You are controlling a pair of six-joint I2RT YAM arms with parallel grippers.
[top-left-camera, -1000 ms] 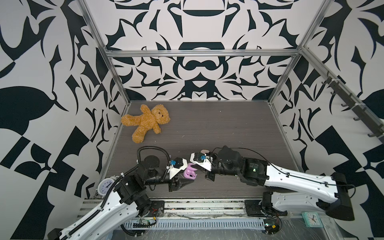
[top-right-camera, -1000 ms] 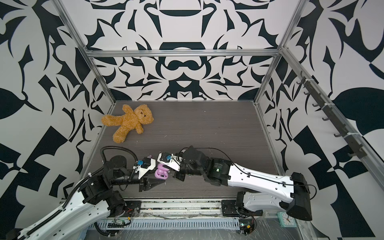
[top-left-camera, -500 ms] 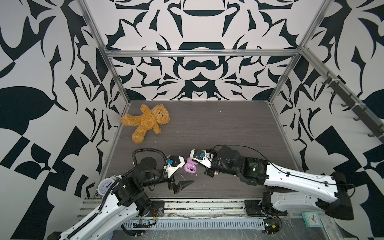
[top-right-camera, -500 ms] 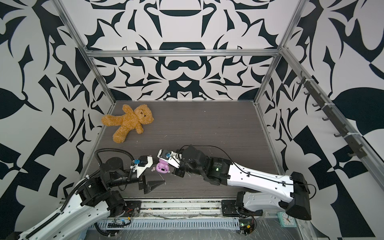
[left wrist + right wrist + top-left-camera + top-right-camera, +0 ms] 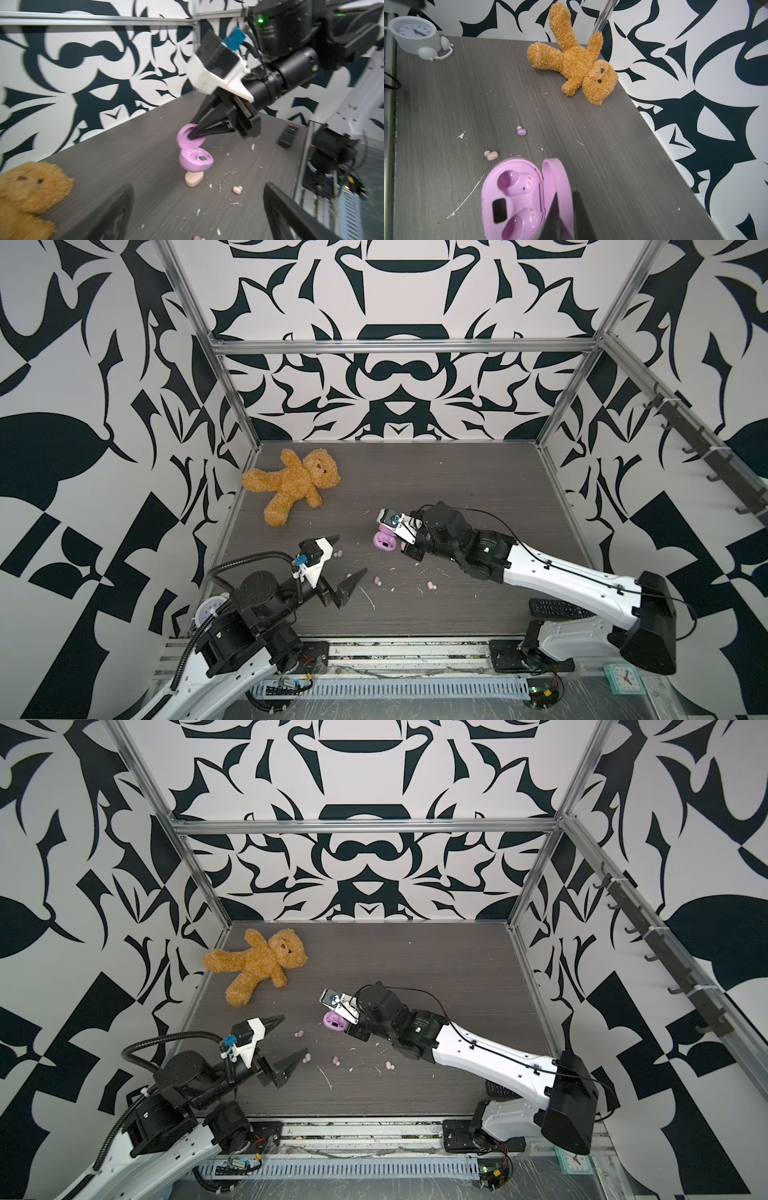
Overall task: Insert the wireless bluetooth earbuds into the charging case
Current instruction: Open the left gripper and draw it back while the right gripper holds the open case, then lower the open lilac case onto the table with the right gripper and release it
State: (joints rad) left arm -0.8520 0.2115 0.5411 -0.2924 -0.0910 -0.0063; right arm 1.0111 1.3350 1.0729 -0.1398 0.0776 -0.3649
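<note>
The left gripper has backed away up and to the left. A second ago it reached in beside the lilac charging case with its jaws drawn partly together; now they are spread wide with nothing between them, well apart from the case. The right gripper keeps its jaws pressed onto the raised lid, pinching it, and has carried the case farther from the front edge than it was a second ago. In the left wrist view the case hangs clear of the table, just above a closed peach case. The right wrist view shows both wells of the lilac case empty. All four earbuds lie loose on the table, none in a case. A lilac earbud sits near the left gripper's farther fingertip and a peach earbud just beside its nearer one. A second lilac earbud and a second peach earbud lie toward the front, among white scraps. The teddy bear lies where it did, at the back left.
</note>
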